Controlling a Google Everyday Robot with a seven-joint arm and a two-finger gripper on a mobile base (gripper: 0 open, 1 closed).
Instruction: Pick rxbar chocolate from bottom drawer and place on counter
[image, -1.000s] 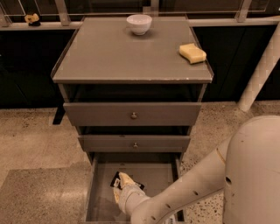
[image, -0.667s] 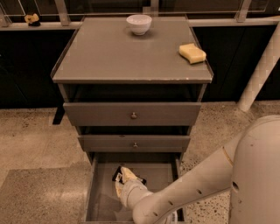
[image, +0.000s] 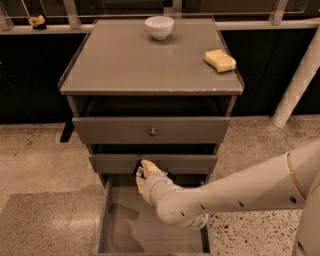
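The bottom drawer (image: 125, 227) is pulled open and its flat floor shows bare, with only shadow on it. My gripper (image: 144, 171) is lifted above the drawer, in front of the middle drawer's face (image: 195, 163). It is shut on a small dark piece with white print, the rxbar chocolate (image: 139, 172), which is mostly hidden by the fingers. The counter (image: 135, 65) is the grey-brown cabinet top above, well higher than the gripper.
A white bowl (image: 159, 26) stands at the back middle of the counter. A yellow sponge (image: 220, 60) lies at its right side. The top drawer (image: 152, 131) sticks out slightly. My white arm (image: 240, 192) crosses the drawer's right side. A white post (image: 300, 80) stands right.
My gripper has risen from the bottom drawer's floor to the height of the middle drawer's face, with the dark bar in it. The drawer floor now shows bare.
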